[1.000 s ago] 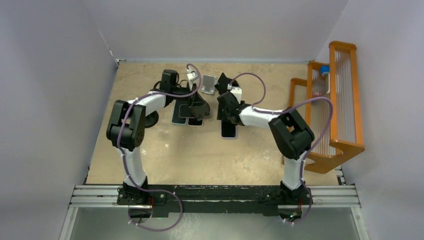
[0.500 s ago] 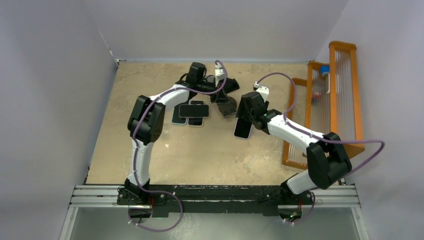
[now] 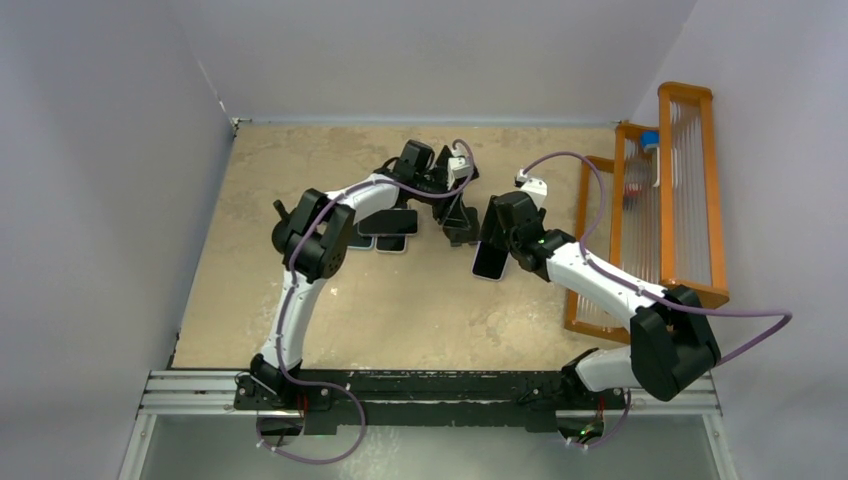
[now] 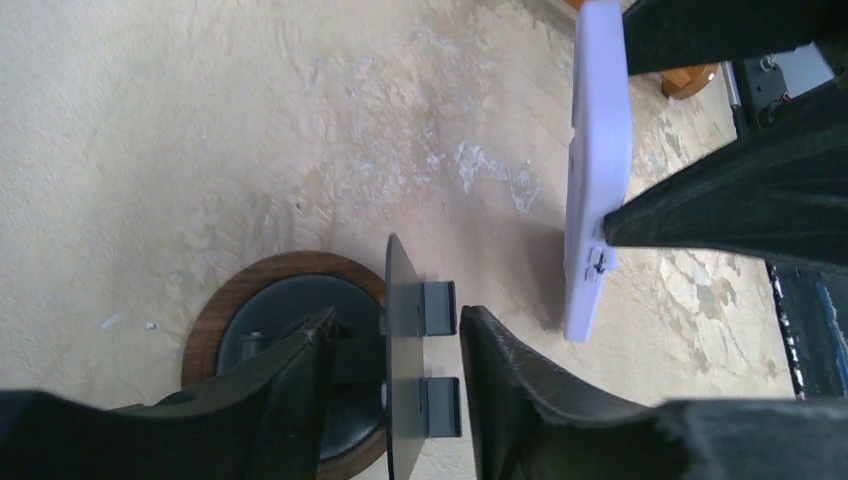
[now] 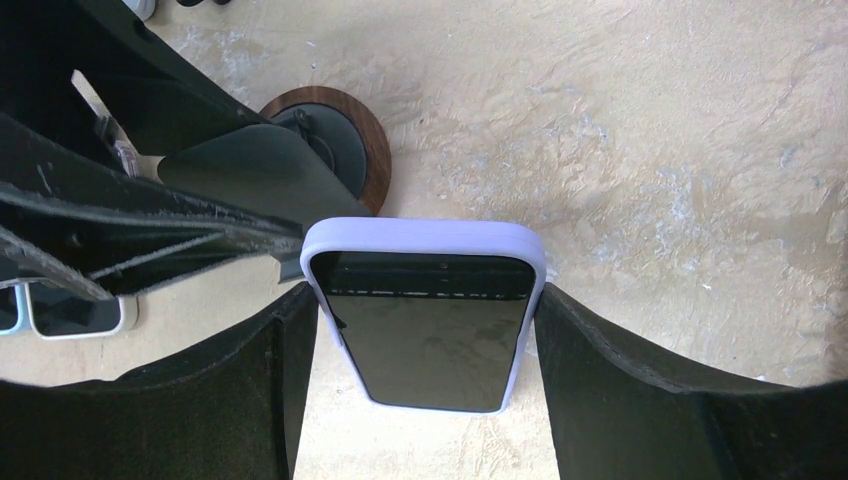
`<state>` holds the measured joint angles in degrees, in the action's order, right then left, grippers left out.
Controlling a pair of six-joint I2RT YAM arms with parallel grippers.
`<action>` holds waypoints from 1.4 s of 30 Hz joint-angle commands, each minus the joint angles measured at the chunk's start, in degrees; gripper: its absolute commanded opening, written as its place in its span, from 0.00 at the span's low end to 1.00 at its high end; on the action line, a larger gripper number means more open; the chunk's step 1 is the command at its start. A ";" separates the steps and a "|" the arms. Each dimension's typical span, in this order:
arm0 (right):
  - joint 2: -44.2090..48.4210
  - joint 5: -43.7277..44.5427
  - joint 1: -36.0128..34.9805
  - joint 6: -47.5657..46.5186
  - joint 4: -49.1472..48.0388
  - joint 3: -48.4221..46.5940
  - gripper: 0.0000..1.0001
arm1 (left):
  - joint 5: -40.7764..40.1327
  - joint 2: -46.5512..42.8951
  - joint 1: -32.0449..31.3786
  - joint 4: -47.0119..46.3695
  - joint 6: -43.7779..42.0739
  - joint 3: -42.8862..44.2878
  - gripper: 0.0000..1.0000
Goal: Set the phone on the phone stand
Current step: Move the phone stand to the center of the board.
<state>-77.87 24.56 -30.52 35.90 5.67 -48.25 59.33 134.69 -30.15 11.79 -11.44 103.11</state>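
Note:
The phone (image 5: 425, 320) has a lavender case and a dark screen. It hangs above the table with my right gripper (image 5: 425, 300) shut on its two long edges. In the top view the phone (image 3: 489, 260) is just right of the phone stand (image 3: 461, 225). The stand has a round wooden base (image 4: 235, 300) and a thin dark upright plate (image 4: 402, 330) with two small ledges. My left gripper (image 4: 395, 325) straddles that plate, one finger on each side with small gaps. The phone's edge (image 4: 598, 150) shows to the stand's right.
Several other phones (image 3: 385, 225) lie stacked left of the stand, under the left arm; one white-cased phone (image 5: 75, 312) shows in the right wrist view. An orange wooden rack (image 3: 665, 210) stands along the right wall. Bare table lies in front of both grippers.
The left arm swung right with the stand and its jaws have now parted off the plate. The right arm drew back to the right with the phone still gripped.

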 commanded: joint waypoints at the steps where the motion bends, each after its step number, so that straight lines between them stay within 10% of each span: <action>1: 1.09 2.24 0.25 -1.04 -2.64 0.01 0.01 | 1.11 -4.58 0.56 -7.75 1.99 -5.77 0.50; 16: 1.93 3.13 0.26 -2.06 -3.47 -0.03 0.01 | 16.58 -16.30 5.28 -66.61 39.65 -38.87 0.53; 30: 3.45 2.26 0.21 -2.32 -2.58 -0.14 0.01 | -6.57 -13.80 -3.63 -61.30 32.62 -35.99 0.46; 42: 3.85 1.16 0.21 -2.43 -2.86 0.26 0.00 | -1.15 -6.55 -5.58 -65.84 36.60 -31.19 0.48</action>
<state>-76.34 24.91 -30.44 33.98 5.67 -48.23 54.96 126.02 -34.50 -49.10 23.27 70.52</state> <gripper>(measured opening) 0.740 0.479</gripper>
